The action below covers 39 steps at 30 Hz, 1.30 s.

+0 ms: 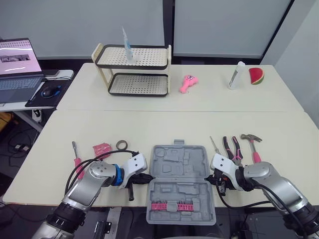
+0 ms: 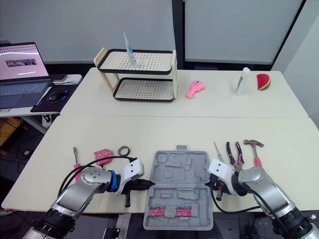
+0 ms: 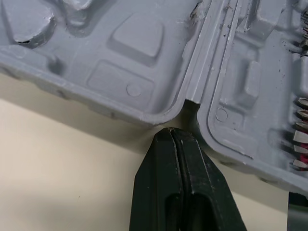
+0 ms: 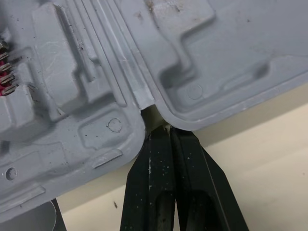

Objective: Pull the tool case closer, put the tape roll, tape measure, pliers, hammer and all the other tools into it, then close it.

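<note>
cream table top (image 1: 149, 124) before me, with the grey tool case (image 1: 179, 164) lying open at its near edge. my left gripper (image 1: 146, 177), fingers pressed together on nothing, sits at the hinge notch on the case's 9 o'clock side. my right gripper (image 1: 213, 180), likewise closed and empty, sits at the notch at 3 o'clock. the tape roll (image 1: 121, 145) lies at the case's 10 o'clock, pliers (image 1: 233, 148) and hammer (image 1: 252, 144) at 2 o'clock.
</note>
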Each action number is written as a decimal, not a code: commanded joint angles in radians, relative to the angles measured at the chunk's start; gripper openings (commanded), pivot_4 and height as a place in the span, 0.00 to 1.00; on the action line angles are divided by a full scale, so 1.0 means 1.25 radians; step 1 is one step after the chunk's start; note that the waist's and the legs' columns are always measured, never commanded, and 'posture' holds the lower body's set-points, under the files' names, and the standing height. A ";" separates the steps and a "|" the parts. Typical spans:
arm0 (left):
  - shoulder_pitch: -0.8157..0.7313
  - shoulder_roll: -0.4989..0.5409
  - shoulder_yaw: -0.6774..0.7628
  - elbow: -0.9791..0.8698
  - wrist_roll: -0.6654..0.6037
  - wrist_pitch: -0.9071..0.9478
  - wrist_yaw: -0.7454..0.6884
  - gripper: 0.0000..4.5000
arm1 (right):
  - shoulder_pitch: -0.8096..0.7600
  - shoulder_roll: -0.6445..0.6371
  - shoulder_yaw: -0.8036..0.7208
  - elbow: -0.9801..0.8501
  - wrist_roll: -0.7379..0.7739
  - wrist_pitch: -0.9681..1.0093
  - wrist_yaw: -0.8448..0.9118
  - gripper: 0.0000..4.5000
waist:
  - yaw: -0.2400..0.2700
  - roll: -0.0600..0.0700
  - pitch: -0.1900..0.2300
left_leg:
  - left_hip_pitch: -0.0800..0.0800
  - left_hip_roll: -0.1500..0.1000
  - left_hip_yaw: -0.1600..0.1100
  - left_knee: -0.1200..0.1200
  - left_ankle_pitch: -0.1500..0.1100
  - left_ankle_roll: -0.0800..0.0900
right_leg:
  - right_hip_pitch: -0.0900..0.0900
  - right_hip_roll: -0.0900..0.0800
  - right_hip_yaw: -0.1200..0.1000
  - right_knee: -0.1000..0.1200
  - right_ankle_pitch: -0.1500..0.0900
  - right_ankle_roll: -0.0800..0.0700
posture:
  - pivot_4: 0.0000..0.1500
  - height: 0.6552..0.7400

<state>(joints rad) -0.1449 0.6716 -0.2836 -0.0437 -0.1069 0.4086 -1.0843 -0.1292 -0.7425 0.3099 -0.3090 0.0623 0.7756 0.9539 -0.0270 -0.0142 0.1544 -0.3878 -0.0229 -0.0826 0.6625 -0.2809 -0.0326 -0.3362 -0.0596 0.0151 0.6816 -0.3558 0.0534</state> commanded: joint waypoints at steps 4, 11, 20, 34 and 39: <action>0.051 0.049 0.092 -0.013 -0.041 -0.017 0.007 0.00 | 0.037 -0.046 -0.103 -0.019 0.015 -0.047 -0.032 0.00 | 0.000 0.000 0.001 | 0.000 0.000 0.000 0.000 0.000 0.000 | 0.000 0.000 0.000 0.000 0.000 0.000 | 1.00 0.87; 0.144 0.091 0.373 -0.017 -0.172 -0.074 0.034 0.00 | 0.196 -0.092 -0.389 -0.080 0.096 -0.208 -0.016 0.00 | 0.003 0.000 0.003 | -0.004 0.000 -0.001 0.000 0.000 0.000 | -0.003 -0.002 0.001 0.000 0.000 0.000 | 1.00 0.87; 0.225 0.047 0.746 0.200 -0.254 -0.082 0.226 0.18 | 0.366 -0.060 -0.721 0.071 0.114 -0.412 -0.036 0.12 | 0.001 0.000 0.003 | -0.001 -0.001 0.000 -0.001 0.000 0.001 | 0.000 -0.004 0.000 -0.001 0.000 0.000 | 1.00 0.87; 0.333 -0.022 0.816 0.312 -0.284 -0.148 0.287 1.00 | 0.471 -0.032 -0.760 0.277 0.136 -0.551 -0.017 0.61 | 0.007 -0.001 0.002 | 0.000 -0.001 0.001 -0.001 0.000 0.001 | 0.001 -0.007 0.002 -0.001 0.000 0.000 | 1.00 0.87; 0.335 -0.034 0.808 0.304 -0.291 -0.152 0.292 1.00 | 0.447 -0.045 -0.743 0.288 0.140 -0.553 -0.011 0.83 | 0.006 -0.001 0.002 | 0.001 -0.001 0.002 -0.001 -0.001 0.001 | 0.001 -0.007 0.002 -0.001 0.000 0.000 | 1.00 0.87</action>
<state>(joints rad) 0.2641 0.6266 0.7063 0.3622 -0.4579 0.2324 -0.7270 0.4376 -0.7733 -0.6058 0.0529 0.2214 0.1022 0.9359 -0.0192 -0.0155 0.1575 -0.3867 -0.0240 -0.0806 0.6607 -0.2817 -0.0319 -0.3350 -0.0687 0.0174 0.6802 -0.3558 0.0533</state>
